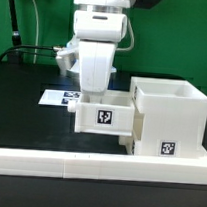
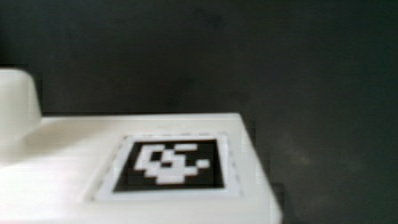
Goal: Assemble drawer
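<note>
White plastic is nearly all there is on this black table (image 1: 22, 96): a tall open-topped box (image 1: 171, 116), a small tray (image 1: 104, 116), and a long low wall strip (image 1: 87, 167) along the near edge. The claw (image 1: 93, 95) comes straight down from the arm, and the tray sits directly beneath it, so close under the fingers that they seem to reach its top edge or dip just inside. I cannot tell from either view whether the fingers are closed on the tray wall or standing apart; the tray hides their tips in the exterior view, and the wrist view shows no fingers at all.

The tray lies with its tagged face (image 2: 173, 162) turned toward the low strip, and its far end touches, or has slightly entered, the side of the tall box, which stands just beside the claw toward the exterior view's right. That placing looks deliberate: the tray is lined up with the box so it can slide in as a drawer, and the box appears backed against the strip, probably to keep it from sliding when pushed.

Behind the claw, partly hidden by it, lies the flat marker board (image 1: 60, 95), well clear of the work.

My judgement is that the insertion is under way but far from finished, since most of the tray is outside the box. A tilted tray could jam at the opening.
</note>
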### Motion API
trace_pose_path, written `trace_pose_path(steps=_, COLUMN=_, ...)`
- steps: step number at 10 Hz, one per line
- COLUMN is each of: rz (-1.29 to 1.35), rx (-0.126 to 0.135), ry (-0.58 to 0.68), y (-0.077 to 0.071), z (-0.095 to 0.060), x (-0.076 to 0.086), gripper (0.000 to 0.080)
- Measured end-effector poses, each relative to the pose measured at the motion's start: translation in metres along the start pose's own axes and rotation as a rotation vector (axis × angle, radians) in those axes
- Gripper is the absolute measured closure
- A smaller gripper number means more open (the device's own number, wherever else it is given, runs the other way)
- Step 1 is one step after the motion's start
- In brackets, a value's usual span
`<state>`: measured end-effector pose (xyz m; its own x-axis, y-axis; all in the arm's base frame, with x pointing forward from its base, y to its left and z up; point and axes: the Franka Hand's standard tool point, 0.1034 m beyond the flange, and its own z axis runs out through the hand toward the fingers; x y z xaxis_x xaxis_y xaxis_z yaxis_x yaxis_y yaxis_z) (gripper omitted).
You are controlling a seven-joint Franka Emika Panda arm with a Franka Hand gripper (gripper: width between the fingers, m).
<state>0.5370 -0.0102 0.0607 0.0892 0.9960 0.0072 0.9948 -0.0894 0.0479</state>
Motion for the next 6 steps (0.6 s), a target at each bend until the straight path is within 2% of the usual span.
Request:
trace_pose_path(steps=3, rz=-0.002, rx=0.011, ry=0.000, y=-0.0042, z=0.0041, x=0.0011, gripper=0.0757)
trace_pose_path(steps=6, rz=-0.016, rx=0.014, ry=-0.001, y=-0.0058, z=0.0054, x=0.0093, gripper=0.0757)
